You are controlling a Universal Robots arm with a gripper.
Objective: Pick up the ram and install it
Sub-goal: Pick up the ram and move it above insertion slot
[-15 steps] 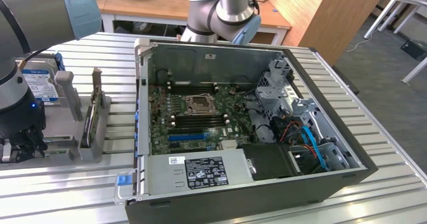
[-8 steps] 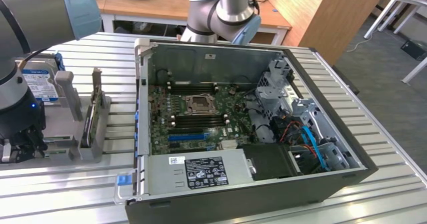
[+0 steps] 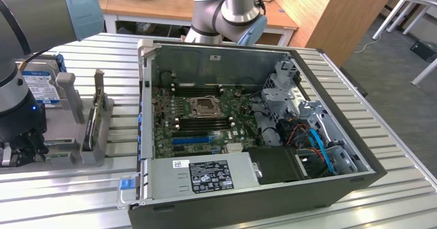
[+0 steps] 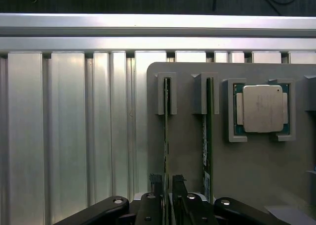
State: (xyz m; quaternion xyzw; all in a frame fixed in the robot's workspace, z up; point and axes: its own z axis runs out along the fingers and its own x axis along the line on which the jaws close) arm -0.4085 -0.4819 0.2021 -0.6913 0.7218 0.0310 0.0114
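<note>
The ram (image 4: 167,131) is a thin green stick standing on edge in a slot of the grey holder (image 4: 190,146). My gripper (image 4: 168,183) hangs over about the middle of it, open, with one dark finger (image 4: 157,181) on each side of the stick and a small gap to it. A second green stick (image 4: 207,136) stands in the neighbouring slot. In the exterior view my gripper (image 3: 24,148) is low over the holder (image 3: 68,155) at the exterior view's left, well apart from the open computer case (image 3: 232,121).
A CPU (image 4: 260,109) lies in a pocket of the holder beside the sticks. A taller green card with a metal bracket (image 3: 95,114) and a hard drive (image 3: 38,83) stand on the same rack. The motherboard (image 3: 204,116) lies inside the case. The slatted aluminium table (image 3: 402,152) surrounds everything.
</note>
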